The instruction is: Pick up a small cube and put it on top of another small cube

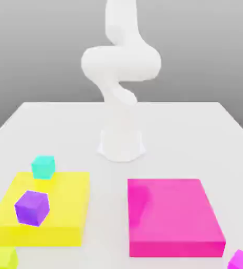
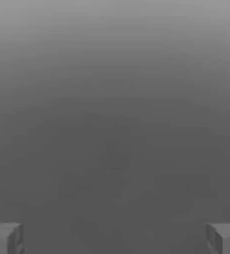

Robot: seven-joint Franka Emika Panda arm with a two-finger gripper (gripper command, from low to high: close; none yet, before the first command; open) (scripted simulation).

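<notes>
Four small cubes sit on the white worktop, along with two big flat blocks. The small lime yellow-green cube lies at the near edge on the exterior view's left, just in front of the flat yellow block. A purple cube rests on top of that block, a teal cube sits at its far edge, and a magenta cube pokes in at the near right corner, beside the flat pink block.

The lime cube looks rigid, light and smooth-faced, so it should neither deform nor break; I would pinch it on two opposite flat side faces, squarely, to keep it from twisting out.

In the hand view the end effector has its two fingertips spread fully apart, with nothing between them.
</notes>
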